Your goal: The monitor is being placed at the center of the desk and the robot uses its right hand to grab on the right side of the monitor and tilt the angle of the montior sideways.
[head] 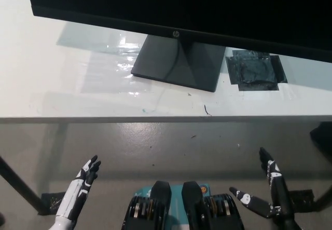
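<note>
Looking down from the head view, we see the monitor (176, 7) standing on the white bench (62, 84), well apart from both hands, which hang low over the floor in front of the bench edge. Its dark screen runs across the picture from left to right, sloping slightly down toward the right, and faces us; its base (176, 64) sits near the bench's middle, beside a patch of black tape (255, 70). Our right hand (267, 191) holds nothing, fingers (265, 157) spread apart. Our left hand (80, 188) rests at lower left, fingers likewise apart, touching nothing.
</note>
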You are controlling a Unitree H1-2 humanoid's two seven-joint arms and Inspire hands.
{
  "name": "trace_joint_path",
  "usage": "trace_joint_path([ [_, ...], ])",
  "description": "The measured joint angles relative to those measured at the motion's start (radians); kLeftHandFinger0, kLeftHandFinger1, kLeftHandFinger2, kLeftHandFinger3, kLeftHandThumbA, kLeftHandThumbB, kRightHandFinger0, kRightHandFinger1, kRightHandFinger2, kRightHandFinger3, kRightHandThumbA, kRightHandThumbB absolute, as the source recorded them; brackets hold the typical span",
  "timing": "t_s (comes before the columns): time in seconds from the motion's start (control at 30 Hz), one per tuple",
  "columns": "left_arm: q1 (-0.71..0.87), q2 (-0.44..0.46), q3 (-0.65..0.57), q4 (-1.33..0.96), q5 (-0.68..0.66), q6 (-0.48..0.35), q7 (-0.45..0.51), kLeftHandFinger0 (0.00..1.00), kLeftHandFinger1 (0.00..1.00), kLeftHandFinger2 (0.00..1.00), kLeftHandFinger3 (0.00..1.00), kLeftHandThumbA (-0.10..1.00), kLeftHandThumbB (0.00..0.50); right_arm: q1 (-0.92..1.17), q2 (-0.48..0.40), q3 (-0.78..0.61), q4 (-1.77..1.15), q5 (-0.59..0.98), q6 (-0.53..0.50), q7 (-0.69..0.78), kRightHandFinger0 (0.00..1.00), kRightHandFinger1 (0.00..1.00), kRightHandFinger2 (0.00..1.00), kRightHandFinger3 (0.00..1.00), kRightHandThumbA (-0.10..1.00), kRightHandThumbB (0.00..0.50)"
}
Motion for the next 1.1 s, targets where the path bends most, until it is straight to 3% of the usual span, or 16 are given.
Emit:
trace_joint_path([
  [0.17,-0.011,0.0,-0.002,0.0,0.0,-0.005,0.0,1.0,1.0,1.0,1.0,1.0,0.287,0.028,0.01,-0.021,-0.133,0.092,-0.002,0.08,1.0,1.0,1.0,1.0,1.0,0.235],
  [0.2,-0.014,0.0,-0.002,0.0,0.0,-0.006,0.0,1.0,1.0,1.0,1.0,1.0,0.294,0.032,0.012,-0.025,-0.146,0.109,-0.002,0.096,1.0,1.0,1.0,1.0,1.0,0.317],
  [0.27,-0.017,0.0,-0.002,0.0,0.0,-0.006,-0.001,1.0,1.0,1.0,1.0,1.0,0.287,0.042,0.012,-0.025,-0.171,0.15,0.003,0.12,1.0,1.0,1.0,1.0,1.0,0.383],
  [0.43,-0.017,-0.001,-0.002,0.004,0.0,-0.005,-0.001,1.0,1.0,1.0,1.0,1.0,0.287,0.06,0.005,-0.018,-0.242,0.247,0.042,0.151,1.0,1.0,1.0,1.0,0.99,0.409],
  [0.5,-0.016,-0.001,-0.002,0.006,0.0,-0.005,-0.001,1.0,1.0,1.0,1.0,1.0,0.287,0.06,0.005,-0.019,-0.261,0.284,0.061,0.156,1.0,1.0,1.0,1.0,1.0,0.375],
  [0.7,-0.016,-0.002,-0.002,0.01,0.0,-0.004,-0.002,1.0,1.0,1.0,1.0,1.0,0.294,0.056,0.006,-0.021,-0.286,0.396,0.122,0.162,1.0,1.0,1.0,1.0,1.0,0.34],
  [0.93,-0.016,-0.002,-0.002,0.019,0.0,-0.004,-0.002,1.0,1.0,1.0,1.0,1.0,0.292,0.019,0.01,-0.034,-0.286,0.539,0.208,0.162,1.0,1.0,1.0,1.0,1.0,0.348],
  [1.1,-0.016,-0.002,-0.002,0.026,0.0,-0.004,-0.002,1.0,1.0,1.0,1.0,1.0,0.281,-0.036,0.023,-0.051,-0.285,0.643,0.27,0.162,1.0,1.0,1.0,1.0,1.0,0.325],
])
